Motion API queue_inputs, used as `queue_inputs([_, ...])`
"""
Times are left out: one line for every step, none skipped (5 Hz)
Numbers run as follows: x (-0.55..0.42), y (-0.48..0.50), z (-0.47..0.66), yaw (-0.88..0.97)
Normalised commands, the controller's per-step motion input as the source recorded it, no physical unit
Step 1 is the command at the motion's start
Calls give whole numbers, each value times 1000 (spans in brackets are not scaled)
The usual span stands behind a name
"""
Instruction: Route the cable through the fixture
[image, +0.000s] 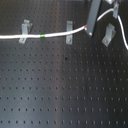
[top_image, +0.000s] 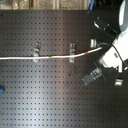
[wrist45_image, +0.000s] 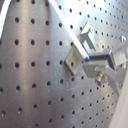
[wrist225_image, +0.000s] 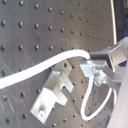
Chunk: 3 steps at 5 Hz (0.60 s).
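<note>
One arm reaches down at the first exterior view's upper right | gripper (image: 90, 28) clamped on the cable (image: 35, 36) | cable touches two clips (image: 69, 25), third clip (image: 109, 35) just right.

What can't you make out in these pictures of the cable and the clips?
- Cable: its far end is cut off by the first exterior view's left edge.
- Gripper: the arm hides its fingertips in the second exterior view.
</note>
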Motion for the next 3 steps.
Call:
queue_inputs([-154, 190, 1, 551])
queue_inputs([-34, 207, -69, 509])
queue_inputs([-17, 32, 26, 129])
